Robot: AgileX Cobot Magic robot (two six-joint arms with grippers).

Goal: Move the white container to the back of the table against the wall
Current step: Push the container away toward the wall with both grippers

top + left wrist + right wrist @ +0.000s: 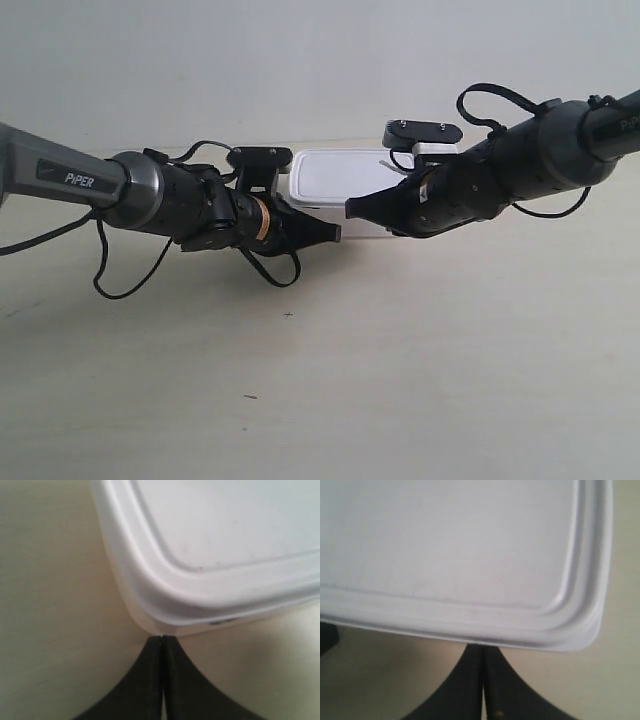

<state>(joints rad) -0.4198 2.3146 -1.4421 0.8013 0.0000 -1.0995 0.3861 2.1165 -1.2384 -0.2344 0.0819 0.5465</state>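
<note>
Smooth cream table (400, 400), white container (345, 175) with rimmed rounded lid, left gripper (162, 639) and right gripper (482, 649) closed against it.

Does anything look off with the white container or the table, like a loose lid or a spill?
Nothing stands out. The white container sits flat on the table, its lid seated evenly, no spill or crack visible. The left gripper and right gripper are both shut, tips at its edge.

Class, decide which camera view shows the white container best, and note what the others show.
The exterior view: the white container appears nearly whole, set on the table near its back edge. Each wrist view shows only one rounded corner of it.
</note>
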